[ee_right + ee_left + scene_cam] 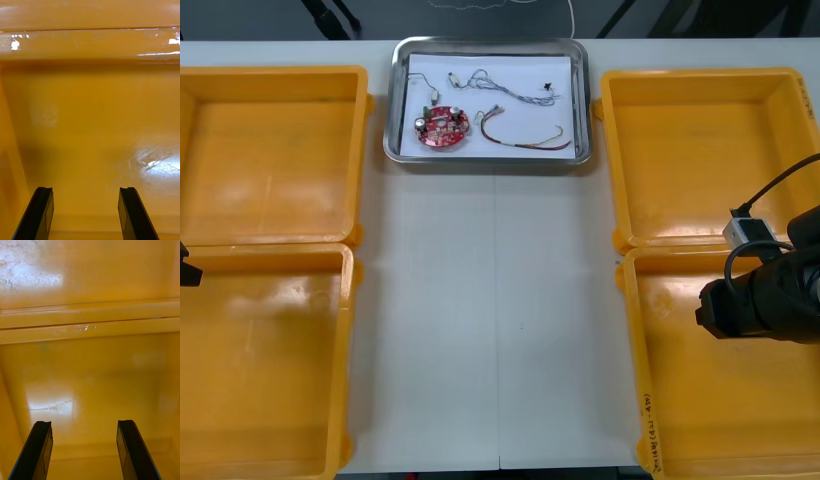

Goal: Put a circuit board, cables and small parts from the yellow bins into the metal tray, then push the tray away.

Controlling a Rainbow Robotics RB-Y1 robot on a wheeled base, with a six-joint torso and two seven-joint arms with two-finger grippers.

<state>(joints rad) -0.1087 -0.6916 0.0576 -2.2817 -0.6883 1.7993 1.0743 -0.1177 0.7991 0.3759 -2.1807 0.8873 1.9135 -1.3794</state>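
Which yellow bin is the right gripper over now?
The near right bin: the right gripper hangs open over its floor. The far right bin lies beyond, beside the metal tray. The left gripper hangs over the near left bin.

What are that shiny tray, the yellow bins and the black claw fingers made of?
Tray: looks like polished bare metal, its rim mirrors light; the white inside may be a paper liner.
Yellow bins: seemingly moulded plastic, glossy, with glare patches and fine scuffs.
Right claw and left claw, open over the near bins: fingers dull black, plastic or rubber, hard to tell.
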